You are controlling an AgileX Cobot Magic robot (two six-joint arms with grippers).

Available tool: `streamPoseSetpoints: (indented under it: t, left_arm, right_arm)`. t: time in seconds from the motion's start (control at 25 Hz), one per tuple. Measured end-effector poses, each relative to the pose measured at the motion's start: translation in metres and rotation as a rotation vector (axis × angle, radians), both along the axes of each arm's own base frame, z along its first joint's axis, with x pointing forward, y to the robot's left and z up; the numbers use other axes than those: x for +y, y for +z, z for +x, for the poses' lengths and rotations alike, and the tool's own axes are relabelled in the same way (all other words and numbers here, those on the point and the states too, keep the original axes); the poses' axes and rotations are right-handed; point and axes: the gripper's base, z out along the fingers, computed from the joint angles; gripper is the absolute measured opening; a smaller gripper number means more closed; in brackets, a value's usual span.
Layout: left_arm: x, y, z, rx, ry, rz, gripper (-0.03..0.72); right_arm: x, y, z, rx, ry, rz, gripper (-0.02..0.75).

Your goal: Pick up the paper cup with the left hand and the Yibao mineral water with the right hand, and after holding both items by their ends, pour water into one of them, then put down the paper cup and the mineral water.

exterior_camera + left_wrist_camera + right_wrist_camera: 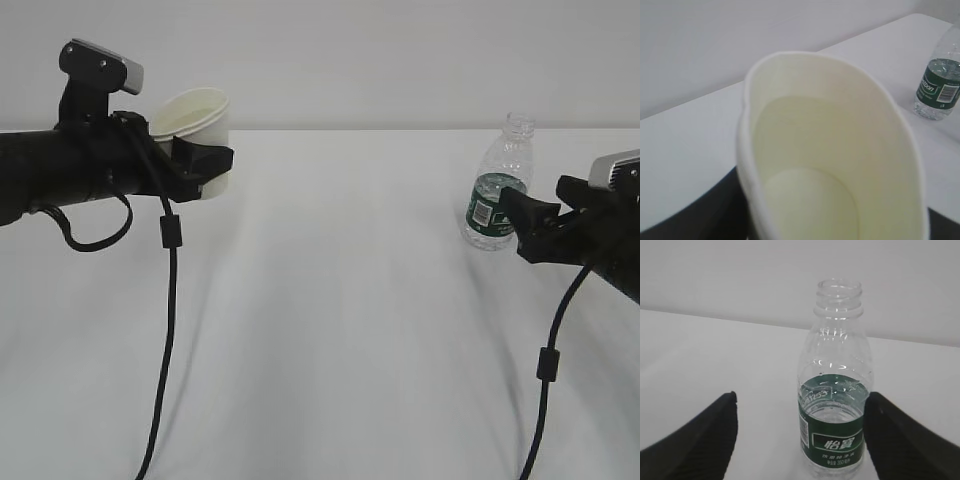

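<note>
Cables: two black cables, one hanging from each arm, run down toward the bottom edge of the exterior view; the left cable and the right cable.
Arms: two black arms, one entering from each side.
Left hand: raised above the table, its fingers pinching the paper cup at the cup's lower part.
Paper cup: one, white with a cream inside, held clear of the table and tilted so its mouth faces up and toward the left; in the left wrist view it fills the picture and its rim is squeezed slightly out of round. Whether it holds any water I cannot tell.
Right hand: low on the right side, fingers spread wide on either side of the bottle, gap visible only on the left side in the right wrist view.
Yibao mineral water: one, upright on the table, uncapped, dark green label band low on its body, standing between the right fingers without touching them.
Table: one white surface.
Wall: plain, pale, behind the table's far edge.
</note>
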Motion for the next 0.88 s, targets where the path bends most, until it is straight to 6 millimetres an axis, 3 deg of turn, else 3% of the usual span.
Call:
streamPoseSetpoints:
  t: [0.88]
  left_arm:
    - [0.033, -0.004, 0.012, 0.027, 0.127, -0.011, 0.419]
  right_arm:
    - [0.0, 0.0, 0.0, 0.001, 0.005, 0.002, 0.592]
